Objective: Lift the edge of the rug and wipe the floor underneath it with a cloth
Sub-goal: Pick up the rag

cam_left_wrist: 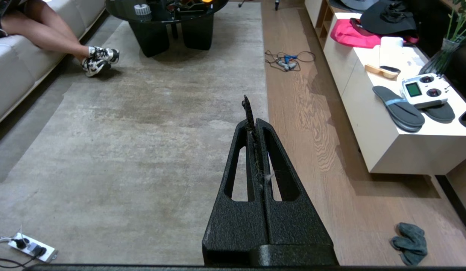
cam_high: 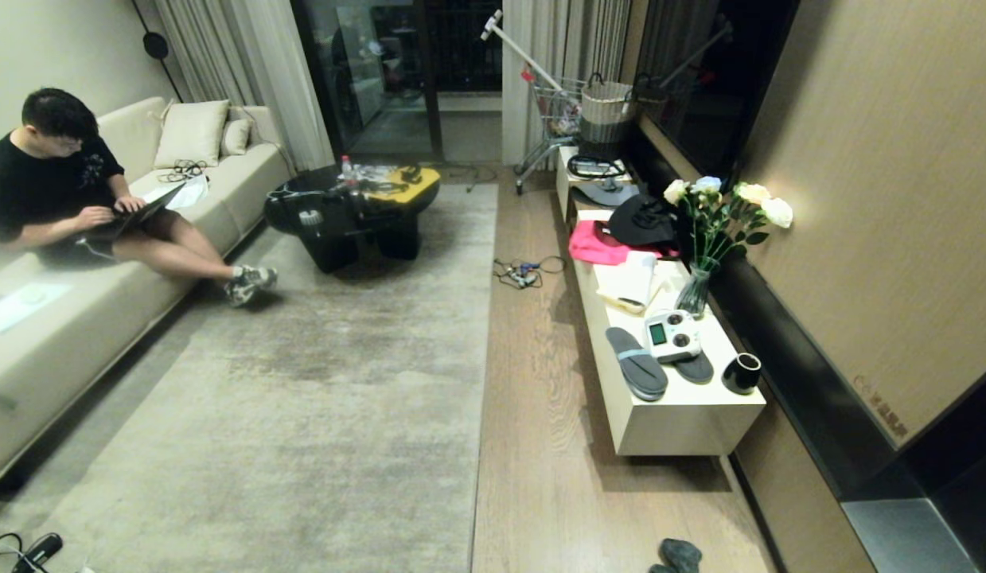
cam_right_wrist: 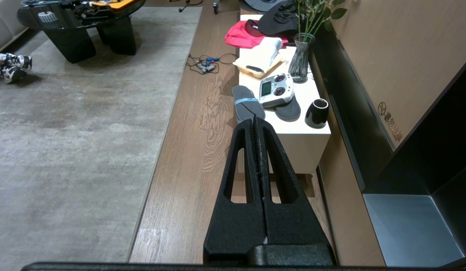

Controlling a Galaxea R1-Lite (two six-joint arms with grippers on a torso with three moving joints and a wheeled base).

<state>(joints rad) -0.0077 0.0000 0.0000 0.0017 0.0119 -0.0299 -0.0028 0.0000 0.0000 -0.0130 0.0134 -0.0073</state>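
Head view: nothing of the task looks begun. The rug [cam_high: 302, 382] lies flat across the left and middle of the room, and the rug edge [cam_high: 486, 358] runs straight from about 12 o'clock down to 6 o'clock against the bare floor [cam_high: 540, 446]. The cloth [cam_high: 678, 555] is a dark crumpled lump on the planks at roughly 5 o'clock, apart from the rug and near the end of the white counter [cam_high: 683, 422]. Neither arm shows here. A person [cam_high: 71, 199] sits on the sofa [cam_high: 63, 350] at 10 o'clock with a laptop.

Left wrist view: the left hand [cam_left_wrist: 252, 120] points nearly straight down over the rug, close by its border, fingers pressed together with only a few stray fibres caught between them; it holds nothing. The cloth [cam_left_wrist: 409, 242] lies on the floor at about 4 o'clock of this hand, well apart from it.

Right wrist view: the right hand [cam_right_wrist: 254, 124] is likewise together and empty, stretched over the strip of floor [cam_right_wrist: 195, 150] between the rug edge [cam_right_wrist: 163, 143] and the counter [cam_right_wrist: 304, 139]. The cloth is not in sight here.

Judging from this, everything is left: fetching the cloth, raising the border, and wiping underneath.
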